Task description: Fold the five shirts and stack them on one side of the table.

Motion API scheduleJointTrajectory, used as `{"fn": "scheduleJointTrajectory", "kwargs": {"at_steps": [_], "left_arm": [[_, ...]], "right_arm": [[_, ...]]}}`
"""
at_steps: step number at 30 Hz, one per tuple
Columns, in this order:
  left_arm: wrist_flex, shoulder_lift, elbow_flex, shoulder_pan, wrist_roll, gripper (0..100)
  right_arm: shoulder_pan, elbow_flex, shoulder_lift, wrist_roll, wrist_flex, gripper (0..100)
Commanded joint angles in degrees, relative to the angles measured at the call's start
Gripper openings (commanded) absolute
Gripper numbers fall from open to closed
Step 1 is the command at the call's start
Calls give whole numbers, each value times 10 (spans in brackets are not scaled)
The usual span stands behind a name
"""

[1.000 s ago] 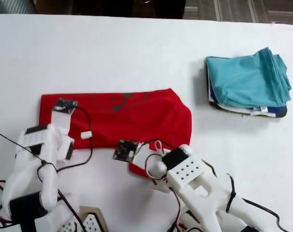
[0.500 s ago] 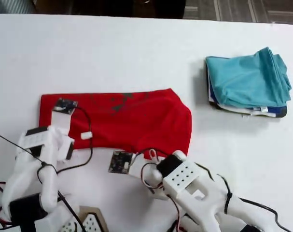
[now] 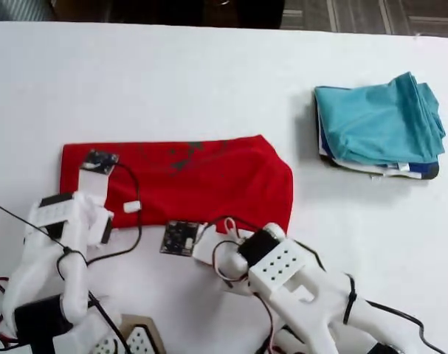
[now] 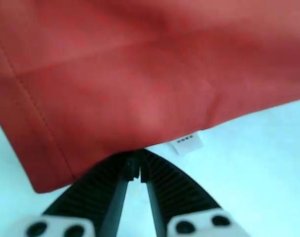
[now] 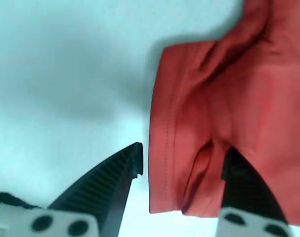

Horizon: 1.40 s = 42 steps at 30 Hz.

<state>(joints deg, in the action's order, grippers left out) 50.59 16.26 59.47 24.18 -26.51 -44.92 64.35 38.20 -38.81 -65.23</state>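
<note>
- Our left gripper [image 4: 135, 167] had its two black ribbed jaws pressed together, and they pinched the near hem of the red shirt [image 3: 209, 184] at the shirt's 8 o'clock corner.
- Our right gripper [image 5: 184, 154] had its jaws spread wide apart. A loose, rumpled corner of the red cloth lay between them at the shirt's 5 o'clock edge. One jaw sat over bare table and the other against the cloth.
- A small white tag [image 4: 187, 142] stuck out from under the hem just beside the left gripper. It carried a row of tiny dark marks that we could not read.
- In the high view we saw a dark print [image 3: 181, 155] on the shirt toward its 12 o'clock edge, but it was too faint to make out.
- The red shirt lay as a long flat band across the near half of the white table [image 3: 209, 81], slightly toward 9 o'clock of centre.
- A stack of folded shirts [image 3: 378, 122] sat well apart from it, at 2 o'clock from the red shirt and near the table's 3 o'clock side. A teal shirt was on top, with white and dark blue edges showing beneath.
- Black cables [image 3: 137, 228] ran from both arms over the shirt's near edge, and the arms themselves covered part of that hem.
</note>
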Motion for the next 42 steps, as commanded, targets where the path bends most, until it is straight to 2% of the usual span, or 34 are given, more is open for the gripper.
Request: {"fn": "scheduleJointTrajectory", "kwargs": {"at_steps": [1,10,17,22,31,37,42], "left_arm": [[-36,5,-1,-4,-2,27],[-36,5,-1,-4,-2,27],[-36,5,-1,-4,-2,27],[-36,5,0,-4,-2,27],[-36,4,0,-3,-2,27],[-36,4,0,-3,-2,27],[-36,4,0,-3,-2,27]], "right_arm": [[-6,13,11,-2,25,262],[-4,65,-2,-4,81,262],[33,-2,-144,-2,98,262],[56,-74,-258,-4,71,255],[59,-105,-297,-1,58,19],[59,-120,-296,-4,51,19],[61,-216,-296,-11,-41,19]]}}
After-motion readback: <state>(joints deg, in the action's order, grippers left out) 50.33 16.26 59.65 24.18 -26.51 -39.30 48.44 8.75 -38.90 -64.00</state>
